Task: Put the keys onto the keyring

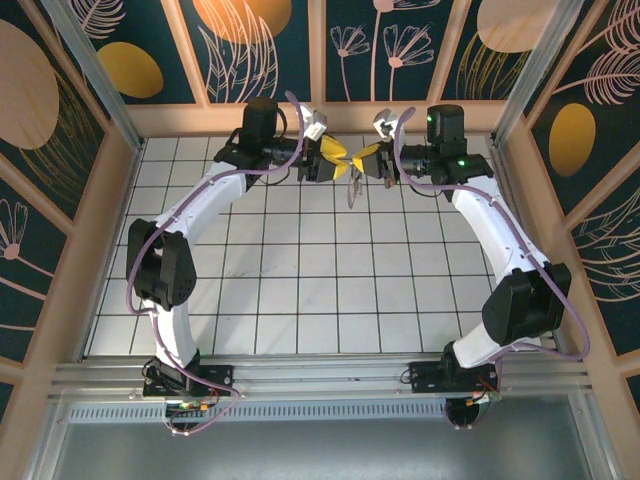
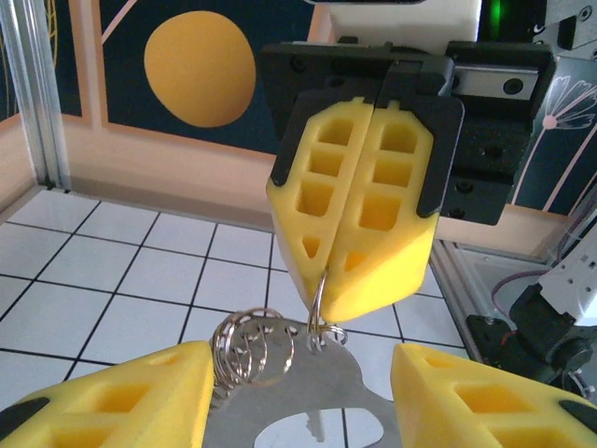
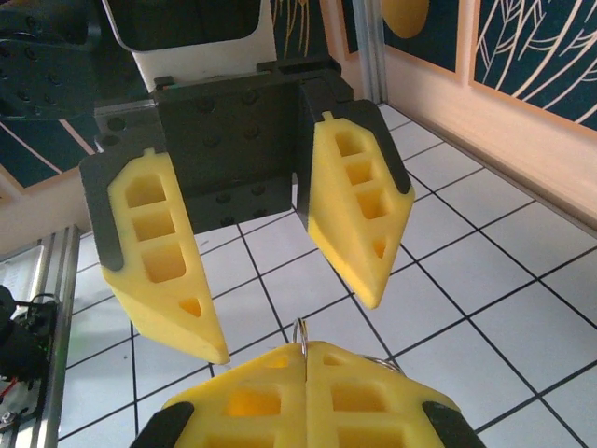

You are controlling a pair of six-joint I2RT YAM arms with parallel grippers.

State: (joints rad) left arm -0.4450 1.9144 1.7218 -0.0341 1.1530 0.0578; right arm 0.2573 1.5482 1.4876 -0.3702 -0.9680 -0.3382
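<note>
Keyring in R claw, keys dangling (L claw flanking).

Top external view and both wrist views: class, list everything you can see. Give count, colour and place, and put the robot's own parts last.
thin wire loop: one, silvery, pinched at the right gripper's tips.
coiled keyring: one, silvery, hanging beside the loop.
flat metal piece: one, silvery with an oval hole, between the left fingers; cannot tell whether it is a key or gripped.
table: one, white tiles with dark grid lines.
wall panels: several, dark teal with orange discs and pink plant outlines, around the table.
rail: one, grey metal, near edge.
arms: two, white and black, meeting at the far middle.
left gripper: yellow fingers apart.
right gripper: yellow fingers shut.
</note>
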